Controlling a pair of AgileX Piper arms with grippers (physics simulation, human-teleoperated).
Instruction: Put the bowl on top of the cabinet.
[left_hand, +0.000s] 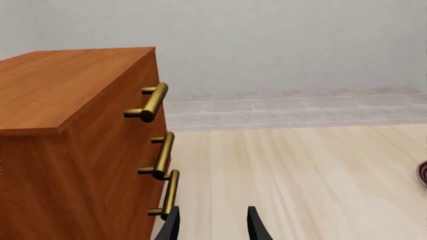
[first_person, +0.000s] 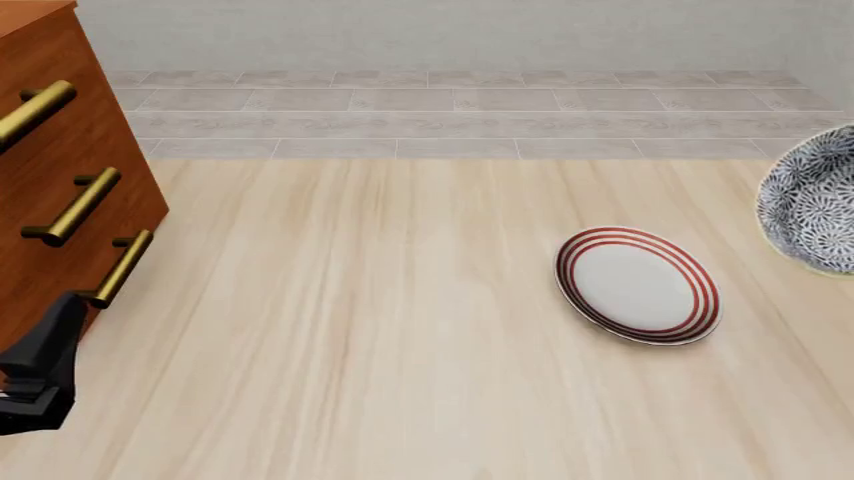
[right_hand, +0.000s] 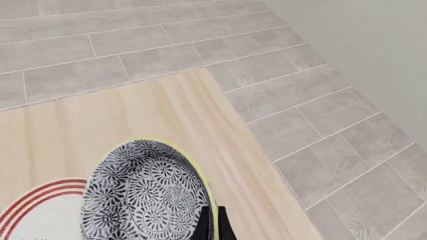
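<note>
Two arms in play, and only the right one has anything in it. The right gripper (right_hand: 212, 222) is pinched closed on the rim of the bowl (first_person: 814, 200), one dark finger on either side of the wall, so the bowl hangs tipped on its side with the patterned inside facing the front camera. It sits at the far right edge of the front view, lifted off the table (first_person: 374, 330) by the look of it, beyond and to the right of the red-ringed plate (first_person: 638, 285).

The left gripper (left_hand: 212, 225) has nothing in it, fingers parted with only bare wood between them, parked right beside the lowest brass handle (left_hand: 168, 194) of the cabinet (left_hand: 67, 100).

What could go wrong: the cabinet is way over at the left, well apart from the bowl, so there's a long sideways carry ahead. A rim-only pinch on a tilted bowl looks like it could swivel or slip mid-swing. The carry also probably needs height, or the bowl clips the cabinet's front edge or a handle. And the left arm is sitting right by the cabinet, so the two arms could bump there.
</note>
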